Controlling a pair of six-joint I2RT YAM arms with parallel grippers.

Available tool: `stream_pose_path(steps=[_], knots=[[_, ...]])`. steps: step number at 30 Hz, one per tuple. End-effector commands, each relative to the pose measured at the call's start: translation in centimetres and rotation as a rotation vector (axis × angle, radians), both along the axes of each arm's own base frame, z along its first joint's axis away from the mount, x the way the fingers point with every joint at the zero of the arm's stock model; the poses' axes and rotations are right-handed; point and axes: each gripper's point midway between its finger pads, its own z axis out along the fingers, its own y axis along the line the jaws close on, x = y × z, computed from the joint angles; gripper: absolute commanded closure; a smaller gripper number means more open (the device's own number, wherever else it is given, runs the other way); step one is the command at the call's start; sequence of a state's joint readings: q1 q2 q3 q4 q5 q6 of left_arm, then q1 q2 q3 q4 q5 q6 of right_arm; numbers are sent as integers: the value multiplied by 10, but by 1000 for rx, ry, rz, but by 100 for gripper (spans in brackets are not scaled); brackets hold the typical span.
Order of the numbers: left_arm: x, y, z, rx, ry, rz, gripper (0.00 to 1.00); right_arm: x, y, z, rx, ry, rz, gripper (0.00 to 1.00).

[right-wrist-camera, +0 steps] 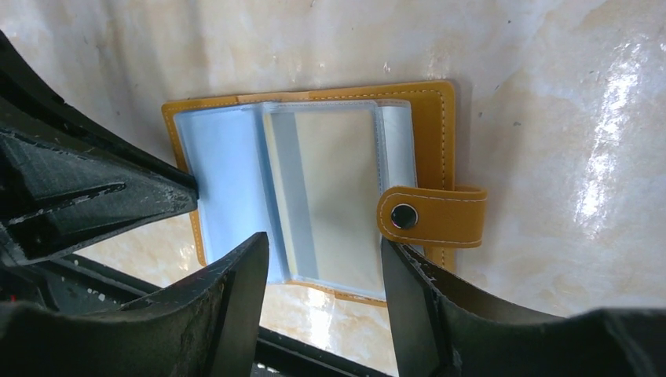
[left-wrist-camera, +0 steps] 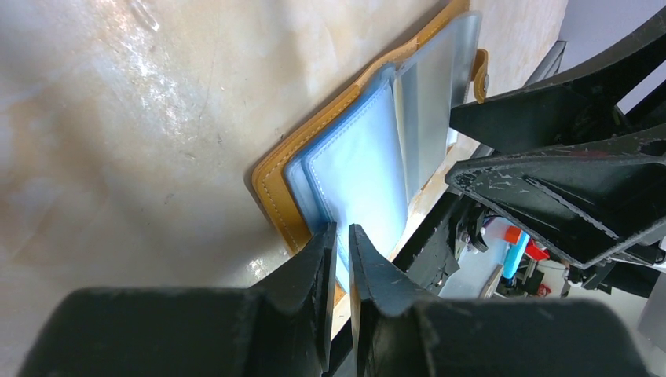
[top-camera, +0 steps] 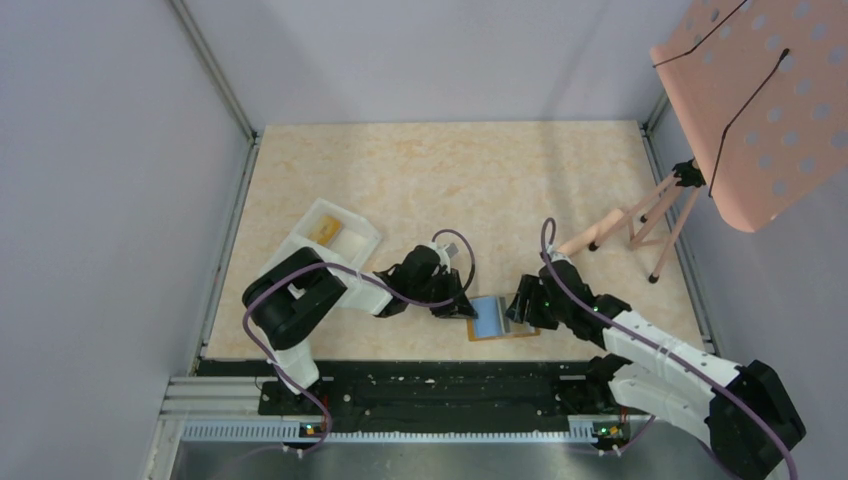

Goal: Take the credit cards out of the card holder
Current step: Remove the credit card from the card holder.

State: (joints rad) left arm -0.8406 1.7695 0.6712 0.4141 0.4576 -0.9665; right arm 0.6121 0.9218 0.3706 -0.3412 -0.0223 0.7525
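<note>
Left end effector fingers nearly together, at edge of holder's blue sleeve. Right end effector apart, fingers straddling holder's clear sleeves, contact unclear. Holder lies open, flat on counter, near front edge, between the two

White two-compartment tray left on beige marbled table; pink perforated stand at right edge.
</note>
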Motion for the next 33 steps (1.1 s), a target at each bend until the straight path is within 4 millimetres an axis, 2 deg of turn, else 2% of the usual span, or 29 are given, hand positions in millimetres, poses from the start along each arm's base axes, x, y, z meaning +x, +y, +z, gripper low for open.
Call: stream_pose_path(steps=[1, 6, 14, 20, 33], knots=[[-11, 23, -32, 144, 31, 9, 82, 5, 30, 34, 191, -80, 59, 46], [-11, 24, -29, 141, 27, 11, 82, -1, 45, 47, 305, -87, 101, 47], [-12, 26, -28, 143, 25, 16, 82, -2, 58, 58, 385, -97, 134, 50], [-13, 28, -27, 145, 23, 21, 82, 3, 61, 72, 391, -131, 150, 57], [-15, 29, -26, 146, 29, 30, 82, 4, 70, 83, 442, -145, 179, 76]])
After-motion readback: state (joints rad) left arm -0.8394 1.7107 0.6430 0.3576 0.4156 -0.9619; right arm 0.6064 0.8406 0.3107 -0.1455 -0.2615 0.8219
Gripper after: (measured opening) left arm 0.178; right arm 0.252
